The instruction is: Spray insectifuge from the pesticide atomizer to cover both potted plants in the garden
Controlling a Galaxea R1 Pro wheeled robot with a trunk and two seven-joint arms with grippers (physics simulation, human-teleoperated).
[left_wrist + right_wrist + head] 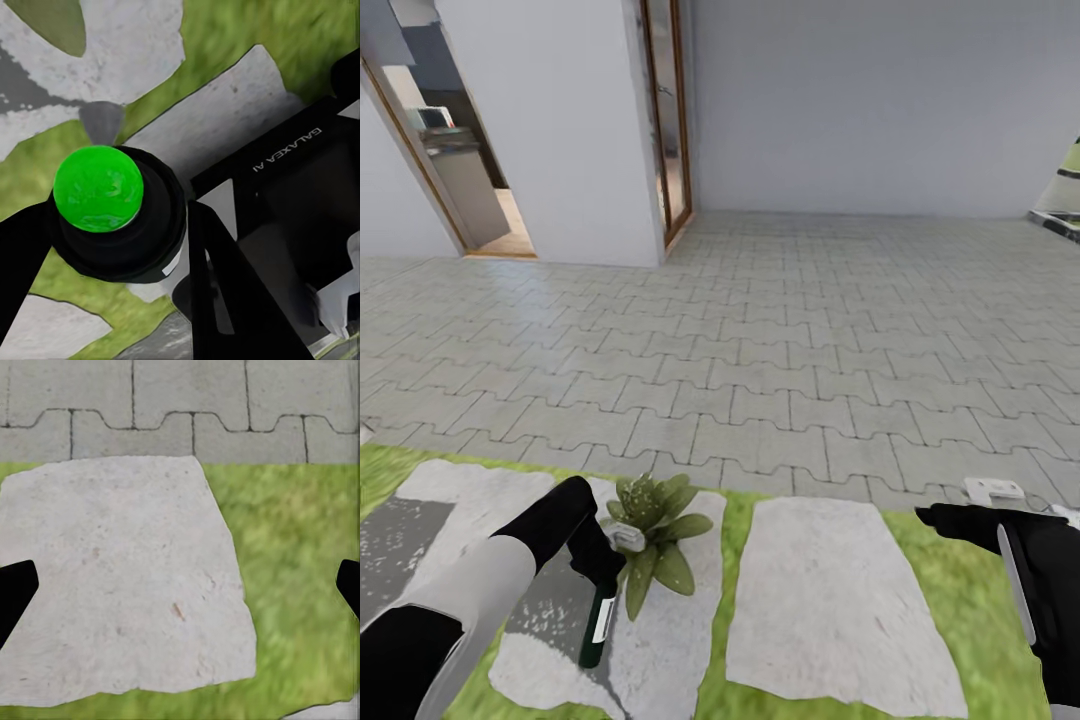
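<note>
The pesticide atomizer [598, 622], a dark green-black bottle with a white label, hangs upright in my left gripper [598, 565], which is shut on its upper part just above a stepping stone. In the left wrist view the atomizer's round button top [97, 187] shows bright green, a small grey nozzle [101, 124] pokes out beyond it, and black fingers [217, 292] press the collar from both sides. One potted plant [655, 530], a low rosette of pointed green leaves, sits right beside the bottle. The second plant is out of view. My right gripper [935, 517] hovers open over the grass, with nothing between its fingertips [16, 592].
Grey interlocking paving [790, 350] stretches ahead to a white house wall with an open doorway [460, 170] and a brown-framed glass door [670, 110]. Pale stepping stones [830, 600] lie in the lawn [950, 610]. A small white object [993, 490] lies at the paving edge near my right gripper.
</note>
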